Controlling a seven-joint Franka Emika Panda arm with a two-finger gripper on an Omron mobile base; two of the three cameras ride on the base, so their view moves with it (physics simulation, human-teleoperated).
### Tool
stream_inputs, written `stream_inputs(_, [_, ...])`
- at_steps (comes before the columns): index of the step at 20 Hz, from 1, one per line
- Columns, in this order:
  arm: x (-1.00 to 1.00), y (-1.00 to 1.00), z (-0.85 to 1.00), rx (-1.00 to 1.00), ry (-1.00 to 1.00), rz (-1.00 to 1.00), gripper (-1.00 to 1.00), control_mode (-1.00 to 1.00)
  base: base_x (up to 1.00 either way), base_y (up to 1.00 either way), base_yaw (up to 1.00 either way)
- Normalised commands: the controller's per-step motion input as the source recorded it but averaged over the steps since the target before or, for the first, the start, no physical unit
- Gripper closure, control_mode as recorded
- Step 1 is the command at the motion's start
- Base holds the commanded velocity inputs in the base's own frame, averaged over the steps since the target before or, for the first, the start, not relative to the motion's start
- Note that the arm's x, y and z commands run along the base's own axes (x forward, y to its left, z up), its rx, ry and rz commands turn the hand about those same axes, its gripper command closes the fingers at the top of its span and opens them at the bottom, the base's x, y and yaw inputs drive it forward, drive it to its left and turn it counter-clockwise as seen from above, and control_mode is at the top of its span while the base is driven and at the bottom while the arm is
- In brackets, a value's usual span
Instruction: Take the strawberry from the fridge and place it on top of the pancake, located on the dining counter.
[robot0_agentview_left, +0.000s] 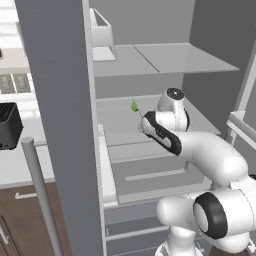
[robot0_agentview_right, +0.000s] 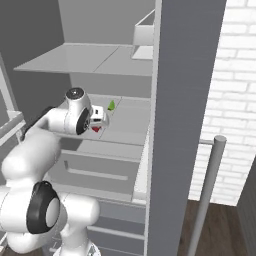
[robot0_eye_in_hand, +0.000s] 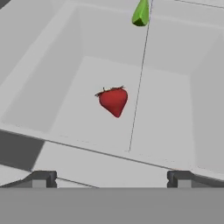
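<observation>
The strawberry (robot0_eye_in_hand: 113, 100), small and red with a green top, lies on a pale grey shelf (robot0_eye_in_hand: 166, 122) inside the open fridge (robot0_agentview_left: 60, 125). My gripper (robot0_eye_in_hand: 111, 180) is open and empty, and the berry sits centred ahead of its two wide-apart fingertips, clear of both. From the right base view the hand (robot0_agentview_right: 99, 123) hovers just above the strawberry (robot0_agentview_right: 96, 129) on the middle shelf. The pancake and the dining counter are out of view.
A small green pointed item (robot0_eye_in_hand: 141, 13) stands further back on the same shelf. A white bin (robot0_agentview_left: 102, 35) sits on the inside of the fridge door. The open grey door (robot0_agentview_right: 185, 125) and its bar handle (robot0_agentview_right: 207, 190) flank the arm. A black appliance (robot0_agentview_left: 9, 125) is at left.
</observation>
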Motion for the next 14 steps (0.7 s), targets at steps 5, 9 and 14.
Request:
stream_inputs(5, [0.61,0.05,-0.34,-0.01,0.10,0.00,-1.00,-1.00,0.00,0.00,0.00])
stream_inputs(9, [0.42,0.04,-0.15,0.00,0.09,0.00,-1.00,-1.00,0.00,0.00,0.00])
stream_inputs(14, [0.32,0.18,-0.15,0.00,0.00,0.00,-1.00,-1.00,0.00,0.00,0.00])
